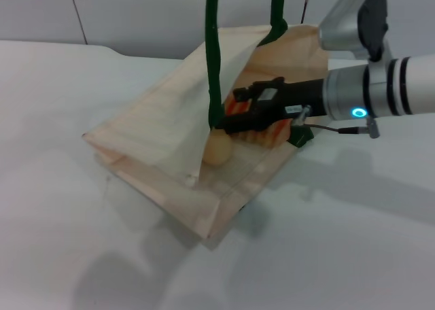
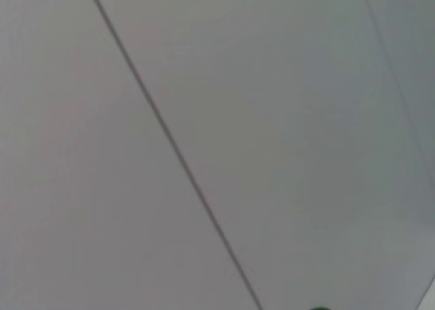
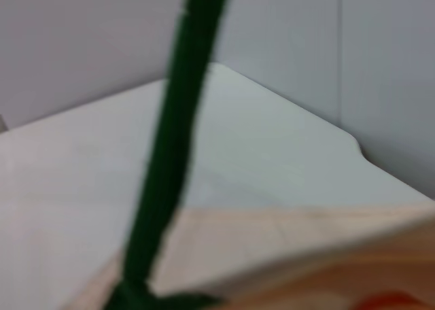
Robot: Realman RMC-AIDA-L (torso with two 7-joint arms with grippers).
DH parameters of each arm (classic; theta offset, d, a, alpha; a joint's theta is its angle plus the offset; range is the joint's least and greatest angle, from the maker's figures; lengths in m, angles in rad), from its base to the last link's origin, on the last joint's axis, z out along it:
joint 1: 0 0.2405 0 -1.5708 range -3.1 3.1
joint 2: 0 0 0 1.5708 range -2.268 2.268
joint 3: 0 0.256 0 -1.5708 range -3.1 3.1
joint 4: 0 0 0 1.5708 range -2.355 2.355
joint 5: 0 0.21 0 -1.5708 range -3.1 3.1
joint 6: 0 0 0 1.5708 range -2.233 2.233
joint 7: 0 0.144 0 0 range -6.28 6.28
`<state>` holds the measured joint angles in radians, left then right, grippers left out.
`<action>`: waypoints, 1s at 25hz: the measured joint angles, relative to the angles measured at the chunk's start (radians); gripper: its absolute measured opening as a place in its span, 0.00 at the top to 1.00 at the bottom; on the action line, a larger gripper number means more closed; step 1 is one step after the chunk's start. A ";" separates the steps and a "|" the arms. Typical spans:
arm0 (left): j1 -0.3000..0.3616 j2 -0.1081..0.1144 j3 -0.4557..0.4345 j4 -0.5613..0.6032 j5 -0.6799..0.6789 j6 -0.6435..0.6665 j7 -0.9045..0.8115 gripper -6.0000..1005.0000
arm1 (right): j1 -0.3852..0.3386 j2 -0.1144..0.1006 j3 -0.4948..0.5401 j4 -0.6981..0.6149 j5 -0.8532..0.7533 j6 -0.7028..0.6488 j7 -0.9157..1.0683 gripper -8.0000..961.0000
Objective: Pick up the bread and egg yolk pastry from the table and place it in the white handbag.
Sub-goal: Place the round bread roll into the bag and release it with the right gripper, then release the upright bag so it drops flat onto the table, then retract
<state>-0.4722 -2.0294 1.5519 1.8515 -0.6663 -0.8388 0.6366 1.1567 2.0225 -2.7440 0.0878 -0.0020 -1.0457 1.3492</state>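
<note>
Head view: the white handbag [image 1: 163, 140] is lying tilted on the table [image 1: 61, 242], its mouth held up by two green handles [image 1: 213, 58] that are running out of the top of the picture. The right gripper [image 1: 234, 114] is reaching into that mouth from the right, its black jaws closing around the bread [image 1: 262, 130], whose orange-striped body is showing just below and behind them. The egg yolk pastry [image 1: 217, 149] is resting inside the bag, just beneath the fingertips and apart from them. The left gripper is lying outside every view; its wrist camera is showing only a grey wall [image 2: 204, 119].
</note>
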 joint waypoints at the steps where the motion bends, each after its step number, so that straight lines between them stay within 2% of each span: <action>1: 0.006 0.000 -0.003 0.000 0.005 0.002 0.000 0.81 | -0.001 -0.001 -0.004 0.017 -0.004 -0.004 0.015 0.12; 7: 0.034 0.000 -0.016 -0.002 0.033 0.018 -0.001 0.81 | -0.038 -0.002 -0.033 0.172 -0.010 -0.050 0.085 0.12; 13: 0.075 0.001 -0.041 -0.004 0.030 0.036 0.000 0.80 | -0.110 -0.001 -0.070 0.322 -0.011 -0.094 0.145 0.12; 25: 0.080 0.002 -0.032 -0.048 0.024 0.041 0.040 0.77 | -0.132 -0.001 -0.071 0.377 -0.013 -0.109 0.168 0.12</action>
<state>-0.3917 -2.0272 1.5202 1.8038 -0.6422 -0.7973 0.6764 1.0248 2.0218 -2.8148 0.4646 -0.0154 -1.1548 1.5174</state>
